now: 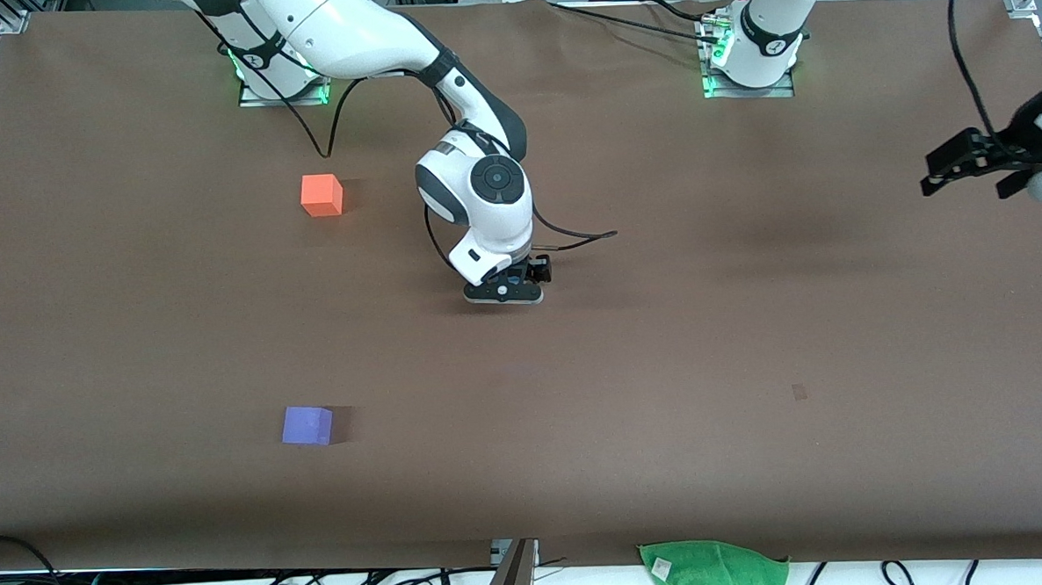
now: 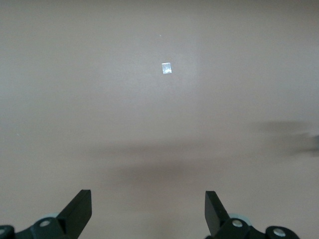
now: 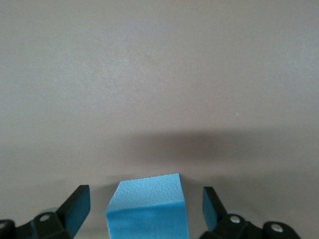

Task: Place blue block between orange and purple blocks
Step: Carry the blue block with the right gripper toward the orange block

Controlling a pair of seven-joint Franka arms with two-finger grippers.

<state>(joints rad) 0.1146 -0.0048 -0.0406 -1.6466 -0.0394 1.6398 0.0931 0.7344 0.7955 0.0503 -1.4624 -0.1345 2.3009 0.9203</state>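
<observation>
Blue block (image 3: 145,206), half cut off, sits between right gripper's (image 3: 144,209) wide fingers; left gripper (image 2: 148,211) gapes empty.

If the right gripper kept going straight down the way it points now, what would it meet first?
Probably the blue block, which sits between the open fingers of the right gripper; below that, only the table.
</observation>
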